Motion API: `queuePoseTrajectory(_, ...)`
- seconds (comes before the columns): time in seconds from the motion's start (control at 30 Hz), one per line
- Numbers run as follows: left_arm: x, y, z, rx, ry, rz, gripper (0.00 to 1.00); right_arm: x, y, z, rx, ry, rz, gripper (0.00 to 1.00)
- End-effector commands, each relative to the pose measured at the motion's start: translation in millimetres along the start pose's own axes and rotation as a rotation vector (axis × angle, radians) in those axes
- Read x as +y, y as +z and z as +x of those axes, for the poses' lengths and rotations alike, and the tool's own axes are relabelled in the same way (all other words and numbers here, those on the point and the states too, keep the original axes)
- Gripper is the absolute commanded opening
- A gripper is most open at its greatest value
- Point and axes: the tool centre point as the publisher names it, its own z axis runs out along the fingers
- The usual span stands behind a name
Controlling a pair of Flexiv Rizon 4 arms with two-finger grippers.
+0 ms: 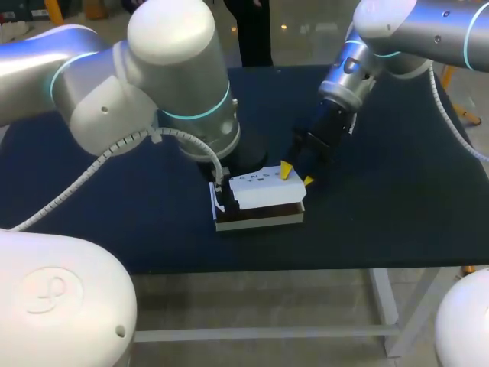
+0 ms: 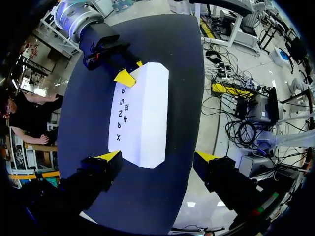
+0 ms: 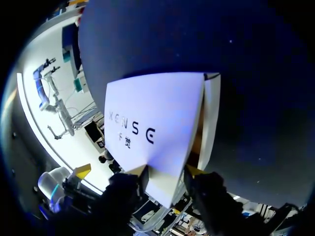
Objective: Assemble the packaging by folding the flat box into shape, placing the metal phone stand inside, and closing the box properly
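Box folded, lid ajar: the box (image 1: 258, 202) sits toward 6 o'clock on the desk (image 1: 382, 214). The right end effector (image 1: 297, 175) pinches its lid (image 3: 147, 118) at the 2 o'clock corner. The left end effector (image 2: 158, 157) hangs wide open, holding nothing. The stand is unseen and closing remains.

- Box (image 1: 260, 195): smooth, matt white card outside; plain brown card on the inner face.
- Table (image 1: 397, 206): dark blue top, matt, cloth-like.
- Left arm (image 1: 168, 46): glossy white plastic shells.
- Cable wrap (image 1: 84, 176): ribbed white plastic.
- Right arm (image 1: 428, 30): smooth, satin silver metal.
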Motion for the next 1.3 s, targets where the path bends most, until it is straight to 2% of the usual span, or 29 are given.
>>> queuePoseTrajectory(0.03,-5.6,8.4,-2.8,0.035,0.014,-0.032,1.0,-0.1,0.2,0.6,-0.001,0.0,-0.001,0.5)
queuePoseTrajectory(0.17,-7.1,17.0,-13.8,0.121,0.001,-0.017,1.0,-0.1,0.2,0.6,-0.001,0.0,-0.001,0.51)
queuePoseTrajectory(0.33,-11.7,28.0,-20.1,0.173,0.013,-0.001,1.0,-0.1,0.2,0.6,-0.001,0.0,-0.001,0.5)
queuePoseTrajectory(0.47,-14.7,35.2,-17.5,0.179,0.011,-0.009,1.0,-0.1,0.2,0.6,-0.001,0.0,-0.001,0.49)
queuePoseTrajectory(0.53,-15.5,38.2,-15.6,0.184,0.006,-0.011,0.94,-0.1,0.2,0.6,-0.001,0.0,-0.001,0.49)
queuePoseTrajectory(0.7,-15.6,45.3,-13.3,0.193,-0.011,-0.019,0.94,-0.1,0.2,0.6,-0.001,0.0,-0.001,0.49)
queuePoseTrajectory(1.07,-14.8,57.2,-13.9,0.159,-0.047,-0.036,0.84,-0.1,0.2,0.6,-0.001,0.0,-0.001,0.49)
queuePoseTrajectory(1.3,-12.2,55.9,-21.3,0.165,-0.058,-0.026,0.71,-0.1,0.2,0.6,-0.001,0.0,-0.001,0.49)
